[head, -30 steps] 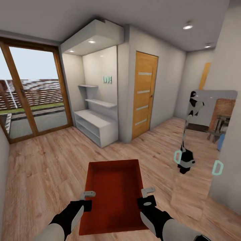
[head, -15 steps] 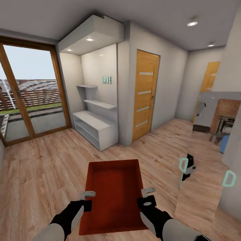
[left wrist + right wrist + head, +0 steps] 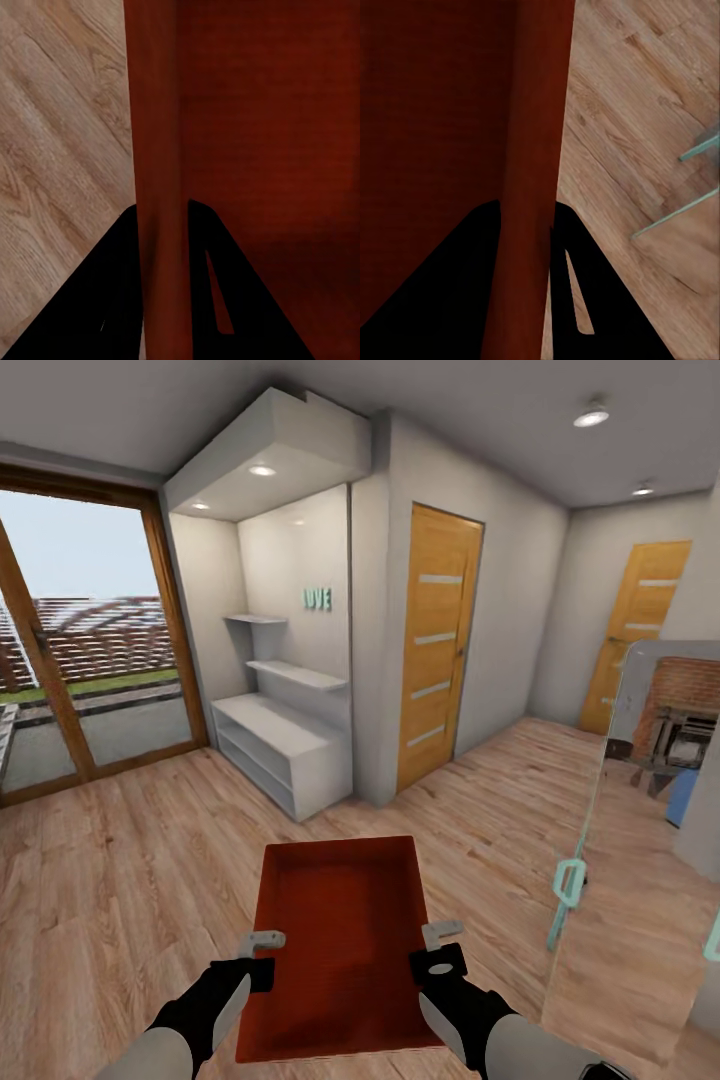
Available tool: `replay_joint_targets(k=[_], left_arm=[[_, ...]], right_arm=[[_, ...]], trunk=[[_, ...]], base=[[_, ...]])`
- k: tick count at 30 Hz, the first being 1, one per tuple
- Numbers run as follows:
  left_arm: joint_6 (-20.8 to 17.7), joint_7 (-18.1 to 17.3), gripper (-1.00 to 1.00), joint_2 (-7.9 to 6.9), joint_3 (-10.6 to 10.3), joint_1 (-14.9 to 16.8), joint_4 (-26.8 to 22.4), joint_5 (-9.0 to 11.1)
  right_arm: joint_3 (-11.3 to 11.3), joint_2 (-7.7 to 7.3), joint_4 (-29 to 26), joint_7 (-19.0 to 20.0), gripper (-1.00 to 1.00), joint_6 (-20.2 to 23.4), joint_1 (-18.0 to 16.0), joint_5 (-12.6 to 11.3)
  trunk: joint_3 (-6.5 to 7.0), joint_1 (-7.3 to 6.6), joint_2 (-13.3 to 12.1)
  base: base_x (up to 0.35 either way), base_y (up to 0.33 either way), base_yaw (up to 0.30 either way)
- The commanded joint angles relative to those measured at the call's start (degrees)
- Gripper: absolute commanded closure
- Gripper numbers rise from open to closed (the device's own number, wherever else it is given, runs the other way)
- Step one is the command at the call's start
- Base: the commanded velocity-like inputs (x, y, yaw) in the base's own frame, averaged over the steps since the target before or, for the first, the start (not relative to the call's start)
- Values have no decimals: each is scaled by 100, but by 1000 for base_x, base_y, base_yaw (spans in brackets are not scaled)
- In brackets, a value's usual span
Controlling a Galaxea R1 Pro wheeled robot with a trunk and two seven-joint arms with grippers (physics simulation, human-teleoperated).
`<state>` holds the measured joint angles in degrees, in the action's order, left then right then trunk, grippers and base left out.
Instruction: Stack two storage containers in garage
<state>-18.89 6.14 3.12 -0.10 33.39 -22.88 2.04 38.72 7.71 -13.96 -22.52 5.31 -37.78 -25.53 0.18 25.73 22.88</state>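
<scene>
We carry one storage container (image 3: 342,940), orange-red and lidless, held level between our two hands above the light wood plank floor (image 3: 120,860). Left hand (image 3: 262,956) is clamped on the container's left long wall; right hand (image 3: 438,950) is clamped on the right long wall. Both grips sit about midway along the bin, with about half of its length reaching out beyond the hands.

Left wrist view: the wall (image 3: 159,187) runs straight between the two dark fingers (image 3: 112,292), one inside the bin, one outside. Right wrist view shows the same on the other wall (image 3: 534,172).

Handling, as we judge it: the bin is empty, so likely light. Walls look thin, so probably some flex under pinch; smooth plastic may slip. With grips set near mid-wall, the bin should be about balanced front to back. A hold nearer either end would balance worse.

Ahead of the hands: white shelf unit (image 3: 280,745), wood door (image 3: 437,645), second door (image 3: 640,630) beyond to the right. Glass door (image 3: 70,660) off to the left.
</scene>
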Motion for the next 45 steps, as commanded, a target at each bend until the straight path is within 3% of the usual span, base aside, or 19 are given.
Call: replay_joint_targets(k=[1,38,45], left_arm=[[-36,37,100,4,54,0,-15,-69],[-36,37,100,4,54,1,-15,-72],[-36,37,100,4,54,1,-16,-69]], right_arm=[[-9,2,-98,81,100,39,-1,-58],[-13,2,-94,81,100,40,-1,-58],[-13,10,-93,81,100,40,-1,-58]], trunk=[[-2,5,4],[-2,5,4],[-2,5,4]], base=[[322,0,0],[322,0,-1],[322,0,-202]])
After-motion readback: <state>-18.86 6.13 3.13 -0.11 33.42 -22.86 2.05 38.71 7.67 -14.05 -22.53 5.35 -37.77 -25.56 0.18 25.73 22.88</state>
